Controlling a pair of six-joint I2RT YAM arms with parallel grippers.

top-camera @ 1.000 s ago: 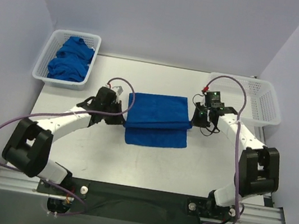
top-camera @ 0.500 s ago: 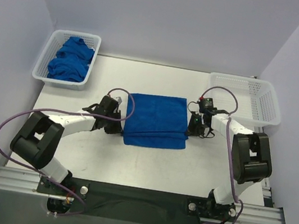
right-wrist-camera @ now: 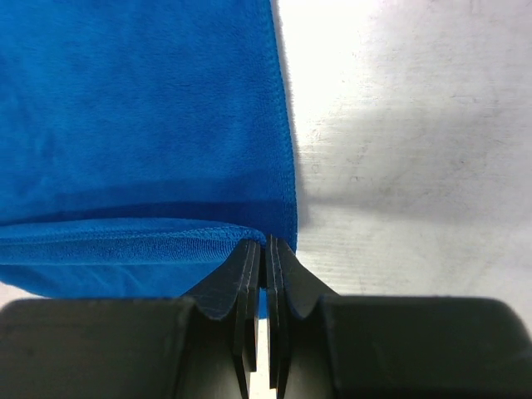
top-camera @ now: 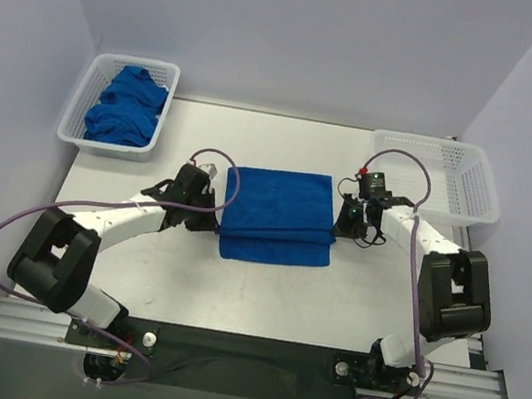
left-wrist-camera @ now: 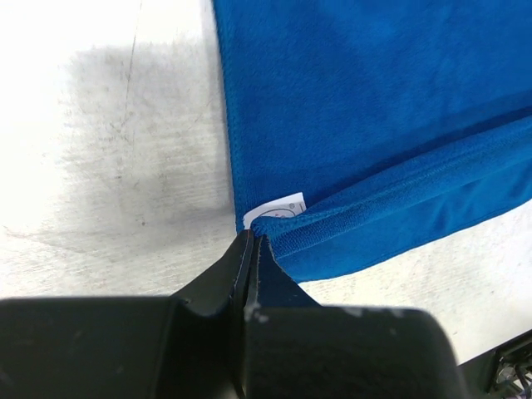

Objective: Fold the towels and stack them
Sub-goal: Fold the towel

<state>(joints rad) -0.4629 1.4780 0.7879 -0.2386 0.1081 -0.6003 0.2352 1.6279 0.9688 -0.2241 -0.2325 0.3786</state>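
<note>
Nearest us, our left gripper is pinched tight on the left corner of the towel, right by its white tag. Our right gripper is clamped the same way on the opposite corner. We hold both ends of one edge so the layer travels straight and the fold lands square. The towel lies in the middle of the table, doubled over, with a strip of the lower layer showing along its near side; we judge this fold nearly laid. Farther back, the left basket holds the other towels in a heap, and the right basket is probably meant for the stack
</note>
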